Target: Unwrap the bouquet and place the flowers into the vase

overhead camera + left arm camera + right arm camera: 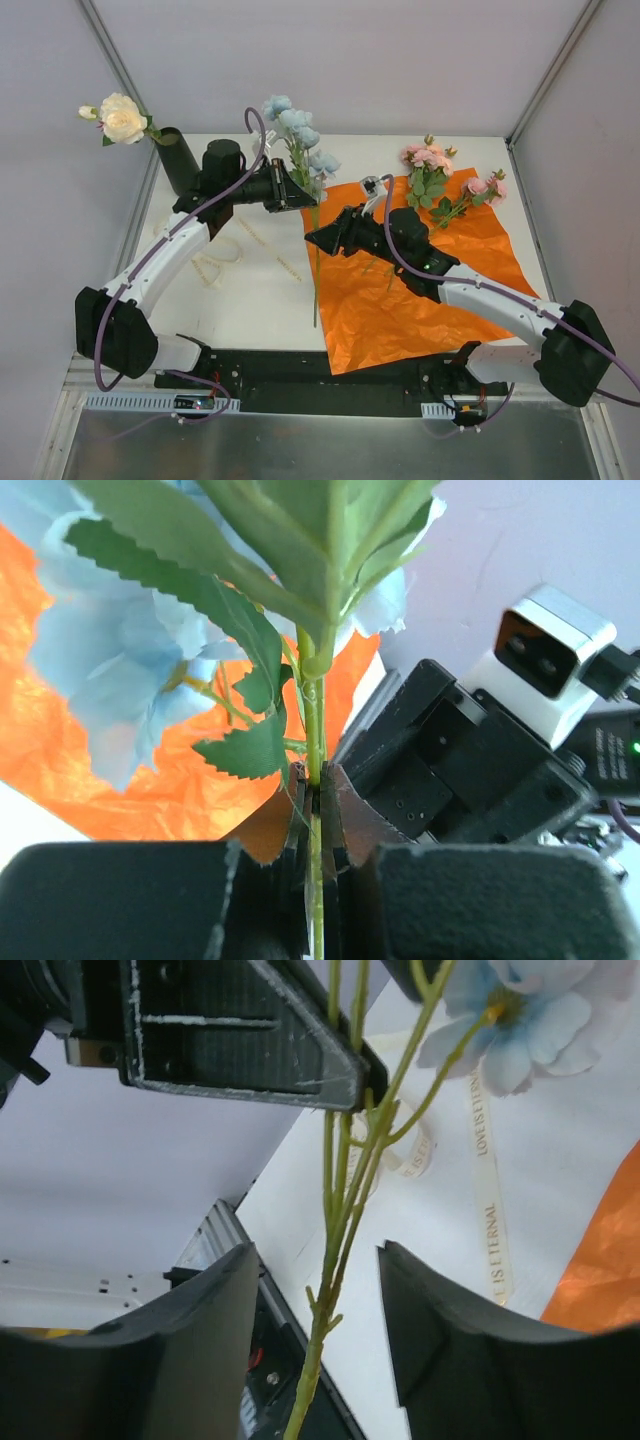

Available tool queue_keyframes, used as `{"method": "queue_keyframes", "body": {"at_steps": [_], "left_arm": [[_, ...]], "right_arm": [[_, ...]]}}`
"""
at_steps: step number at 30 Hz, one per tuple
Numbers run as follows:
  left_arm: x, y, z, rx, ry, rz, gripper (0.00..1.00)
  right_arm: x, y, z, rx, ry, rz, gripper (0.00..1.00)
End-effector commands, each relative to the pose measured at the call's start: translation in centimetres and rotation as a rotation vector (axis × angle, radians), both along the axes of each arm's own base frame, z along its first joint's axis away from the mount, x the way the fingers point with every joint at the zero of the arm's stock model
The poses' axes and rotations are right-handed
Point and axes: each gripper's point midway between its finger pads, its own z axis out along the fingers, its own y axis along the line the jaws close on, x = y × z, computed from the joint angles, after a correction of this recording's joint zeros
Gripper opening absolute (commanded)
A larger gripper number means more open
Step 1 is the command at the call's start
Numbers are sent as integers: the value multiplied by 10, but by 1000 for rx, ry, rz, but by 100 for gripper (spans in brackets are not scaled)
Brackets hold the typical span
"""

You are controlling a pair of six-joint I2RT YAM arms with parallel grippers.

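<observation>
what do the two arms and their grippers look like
The left arm and right arm have white shells on the long links, black joints, and a purple cable along each. The left gripper and right gripper are black with wedge-shaped fingers. A white camera box sits on the right wrist.

Flat orange paper (420, 290), pink flowers (430, 165) on its far edge; blue flowers (298, 130) aloft; cream flower (123, 118) in black vase (180, 165)

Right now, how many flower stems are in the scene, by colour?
Cream stem, in the vase: 1
Blue stem, clamped in the left end effector: 1
Pink stems, lying on the orange paper: 2
Total: 4
</observation>
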Motion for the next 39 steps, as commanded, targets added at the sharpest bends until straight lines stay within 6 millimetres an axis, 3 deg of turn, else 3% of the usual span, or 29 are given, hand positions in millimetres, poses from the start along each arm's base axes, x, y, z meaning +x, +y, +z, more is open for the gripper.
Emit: {"method": "queue_keyframes", "body": {"at_steps": [1,4,6,9,12,14,18,21,26,31,39], "left_arm": [[24,5,21,62,-192,71,0],[49,30,23,202,-313,198,0],[68,54,27,313,-417,319,0],[96,108,44,522,-577,583,0],[119,160,81,689,-758,816,0],[132,189,115,725,-880,963,0],[150,241,179,691,-1046,1214,0],[163,274,210,722,-1089,1327,0],[185,295,234,812,-1167,1323,0],[190,309,250,832,-1225,1365,0],[209,305,232,839,-1257,1308,0]], "right_arm": [[5,-8,29,37,-81,-53,72],[6,-21,25,18,-98,-108,99],[11,-33,22,0,-100,-170,99],[18,-55,14,-43,-90,-281,99],[19,-72,14,-51,-103,-347,99],[19,-80,13,-57,-110,-371,99],[15,-87,13,-81,-133,-374,99],[14,-92,14,-94,-144,-379,99],[10,-100,18,-104,-173,-387,99],[11,-106,21,-116,-195,-403,99],[10,-107,23,-121,-206,-399,99]]}}
